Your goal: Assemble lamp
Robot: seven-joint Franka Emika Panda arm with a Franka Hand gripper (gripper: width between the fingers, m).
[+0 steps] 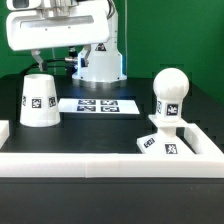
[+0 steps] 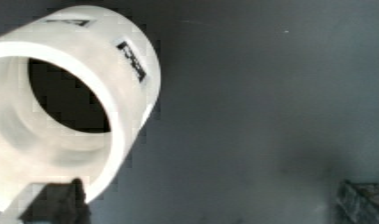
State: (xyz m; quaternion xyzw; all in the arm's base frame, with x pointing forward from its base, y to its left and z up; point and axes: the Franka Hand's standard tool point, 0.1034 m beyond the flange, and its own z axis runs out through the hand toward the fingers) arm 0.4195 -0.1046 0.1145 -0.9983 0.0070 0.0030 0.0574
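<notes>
The white conical shade [image 1: 40, 100] stands on the dark table at the exterior view's left, wide end down, with a tag on its side. In the wrist view the shade [image 2: 88, 100] fills one side, its dark opening towards the camera. My gripper [image 1: 52, 62] hangs just above the shade, open and empty. In the wrist view the gripper [image 2: 209, 205] shows one dark finger [image 2: 58, 202] at the shade's rim and the other finger [image 2: 360, 200] far from it. The round bulb [image 1: 169, 90] stands upright on the flat square base [image 1: 158, 143] at the exterior view's right.
The marker board [image 1: 97, 104] lies flat between the shade and the bulb. A white raised wall [image 1: 100, 165] runs along the front, and the base sits against its right corner. The robot's white pedestal [image 1: 98, 65] stands behind the marker board.
</notes>
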